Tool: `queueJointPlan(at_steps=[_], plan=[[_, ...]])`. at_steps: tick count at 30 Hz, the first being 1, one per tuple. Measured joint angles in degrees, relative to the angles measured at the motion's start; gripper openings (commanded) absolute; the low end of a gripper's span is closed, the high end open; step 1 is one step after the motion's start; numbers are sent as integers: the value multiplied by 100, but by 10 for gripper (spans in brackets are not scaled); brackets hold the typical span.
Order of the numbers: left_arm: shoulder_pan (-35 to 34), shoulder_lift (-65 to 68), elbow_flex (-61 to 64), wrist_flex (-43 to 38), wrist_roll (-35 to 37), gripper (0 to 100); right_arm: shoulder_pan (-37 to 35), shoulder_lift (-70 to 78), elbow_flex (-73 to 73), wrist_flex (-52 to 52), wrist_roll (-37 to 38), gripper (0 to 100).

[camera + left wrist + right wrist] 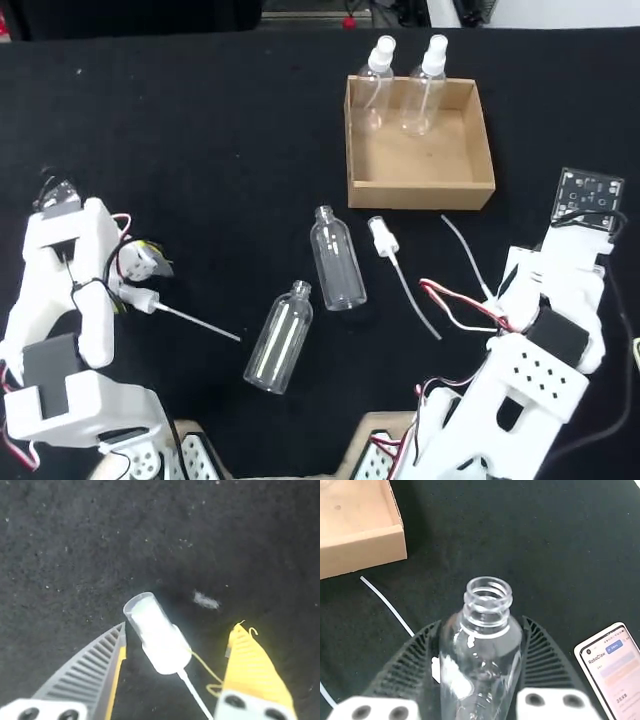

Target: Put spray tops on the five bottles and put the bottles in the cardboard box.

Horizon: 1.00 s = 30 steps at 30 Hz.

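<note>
Right wrist view is showing the right arm's jaws clamping an open bottle [485, 645] by its body from both sides. The threaded neck is sticking out past the fingertips, which looks meant to leave it free for a top to go on.

Over on the left wrist view, the left arm's jaws are standing apart, one on either side of a spray top [159, 640] that is lying on the bench [75, 540]. They are straddling it rather than gripping it, and its thin dip tube is trailing back between them, so a squeeze would probably catch the head.

High view is showing the cardboard box [420, 190] holding two capped bottles [378, 85] upright against its far wall, so two of the five appear done. Two uncapped bottles [338, 258] are lying on their sides between the arms, within either arm's reach. A second spray top [383, 238] is resting just in front of the box, and a phone [612, 665] is sitting beside the right arm.
</note>
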Motion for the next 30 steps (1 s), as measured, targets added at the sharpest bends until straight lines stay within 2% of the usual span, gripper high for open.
queueJointPlan(at_steps=[5, 10, 12, 15, 18, 23, 25, 27, 30], plan=[[0, 0, 132, -273, 237, 289, 0, 0, 0, 0, 0, 129], [149, 0, 105, -352, 273, 68, 0, 0, 0, 0, 0, 129], [325, 0, 105, -334, 273, 28, 0, 0, 0, 0, 0, 129], [633, 0, 105, -343, 255, 37, 0, 0, 0, 0, 0, 129], [985, 0, 53, -545, -79, 32, 0, 0, 0, 0, 0, 129], [1319, 0, -536, -1169, -1468, 38, 0, 0, 0, 0, 0, 129], [1336, 0, -730, -1371, -2259, 92, 0, 0, 0, 0, 0, 129], [1380, 0, -782, -1442, -2971, 195, 0, 0, 0, 0, 0, 129], [1442, 0, -791, -1363, -3437, 312, 0, 0, 0, 0, 0, 129]])
